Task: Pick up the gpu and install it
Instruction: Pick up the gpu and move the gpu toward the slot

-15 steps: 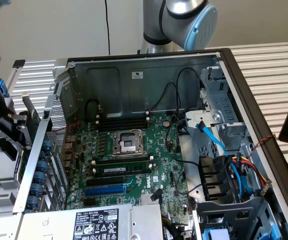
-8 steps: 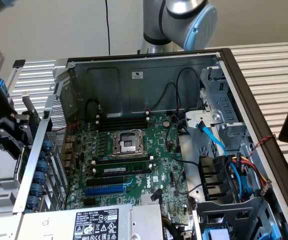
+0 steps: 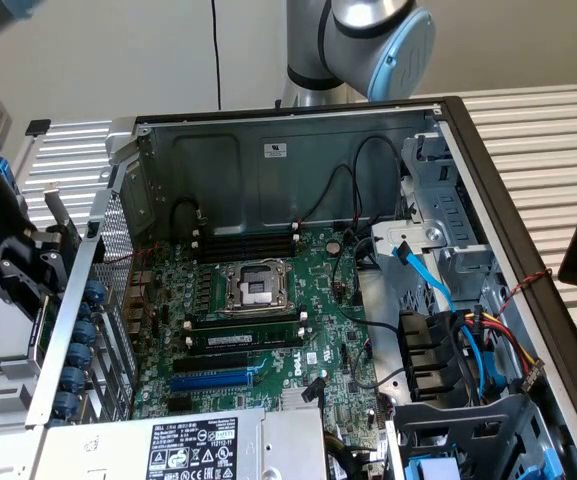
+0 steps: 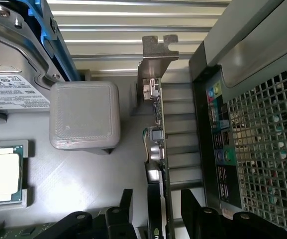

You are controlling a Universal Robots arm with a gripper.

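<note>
While the gpu (image 4: 157,144) stands on edge in a grey tray (image 4: 83,184) just outside the case (image 4: 247,59), the gripper (image 4: 158,195) hangs over it with its jaws spread wide, one black finger (image 4: 127,209) on each side of the card. A narrow gap shows on both sides, so nothing is held. The card's silver bracket (image 4: 155,57) points away from the fingers, close to the case's rear ports (image 4: 222,149). On the same tray sit a pale grey block (image 4: 83,114), a processor (image 4: 1,172) and a drive in a blue carrier (image 4: 14,59).

The exterior view shows the case lying open on a white slatted table (image 3: 538,130), the motherboard (image 3: 268,300) facing up. Behind it are a plain beige wall (image 3: 118,50), a black cable (image 3: 215,50) hanging down it, and the arm (image 3: 368,35) rising at the far side. The tray lies past the case on the exterior view's left.
</note>
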